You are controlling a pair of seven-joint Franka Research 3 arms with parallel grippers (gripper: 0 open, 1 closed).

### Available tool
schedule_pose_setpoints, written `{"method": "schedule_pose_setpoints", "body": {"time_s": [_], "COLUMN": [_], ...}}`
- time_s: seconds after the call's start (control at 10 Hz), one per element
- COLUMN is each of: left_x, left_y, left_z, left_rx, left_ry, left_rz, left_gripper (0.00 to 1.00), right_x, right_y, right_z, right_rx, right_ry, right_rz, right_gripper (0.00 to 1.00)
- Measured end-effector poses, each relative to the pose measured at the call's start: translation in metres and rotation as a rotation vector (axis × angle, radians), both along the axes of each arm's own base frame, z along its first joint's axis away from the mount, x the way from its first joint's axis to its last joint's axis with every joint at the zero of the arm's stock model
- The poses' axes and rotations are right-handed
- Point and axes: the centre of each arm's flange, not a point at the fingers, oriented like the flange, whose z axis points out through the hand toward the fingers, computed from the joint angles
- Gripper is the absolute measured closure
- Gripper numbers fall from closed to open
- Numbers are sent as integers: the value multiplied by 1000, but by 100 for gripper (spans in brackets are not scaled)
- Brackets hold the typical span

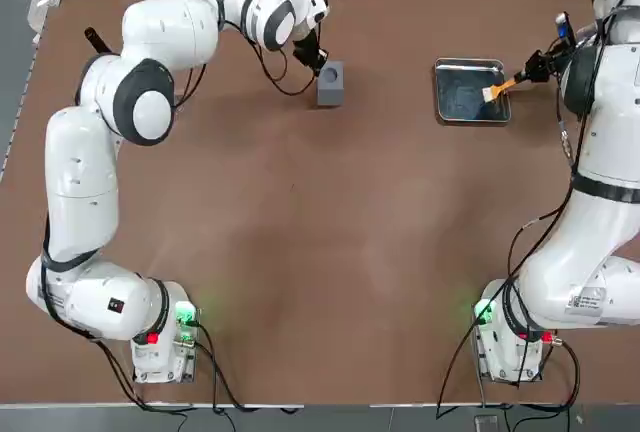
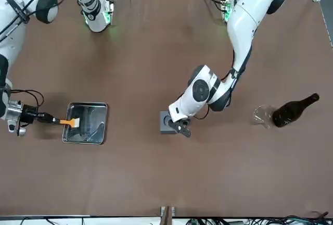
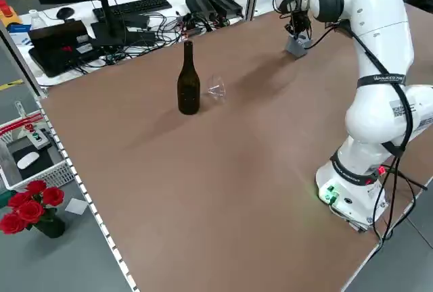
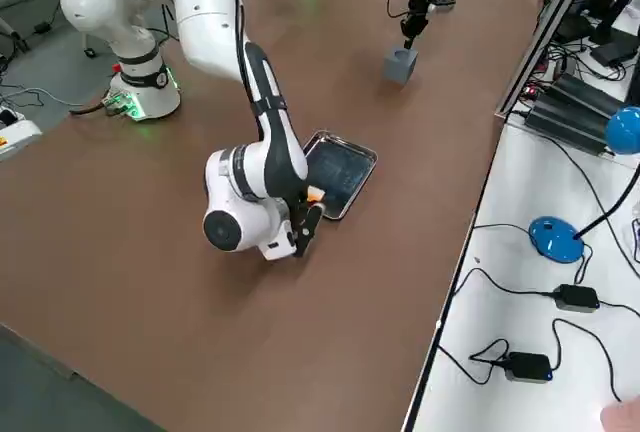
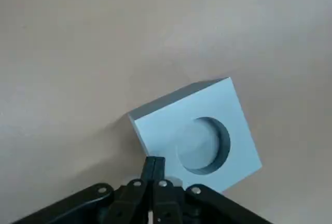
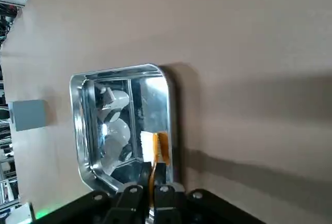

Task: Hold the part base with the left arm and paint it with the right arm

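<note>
brown bottle beside a clear cup, steel tray

Arms — two | block — one | tray — one | brush — one

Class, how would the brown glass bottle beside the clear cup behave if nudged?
The brown bottle would probably tip fairly easily, being tall and narrow-necked on a small base. Its smooth, rounded sides look slippery, and once down it would likely roll.
</note>
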Motion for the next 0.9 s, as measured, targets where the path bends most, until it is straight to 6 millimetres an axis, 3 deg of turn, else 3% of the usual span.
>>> {"method": "schedule_pose_setpoints", "body": {"time_s": [0.5, 0.9], "left_x": [0, 0], "left_y": [0, 0], "left_z": [0, 0], "left_rx": [0, 0], "left_ry": [0, 0], "left_rz": [0, 0], "left_gripper": [99, 99], "right_x": [-2, -1], "right_y": [-1, -2], "right_z": [-15, -15], "right_rx": [-5, -9], "right_ry": [15, 14], "right_rz": [7, 8], "right_gripper": [79, 76]}}
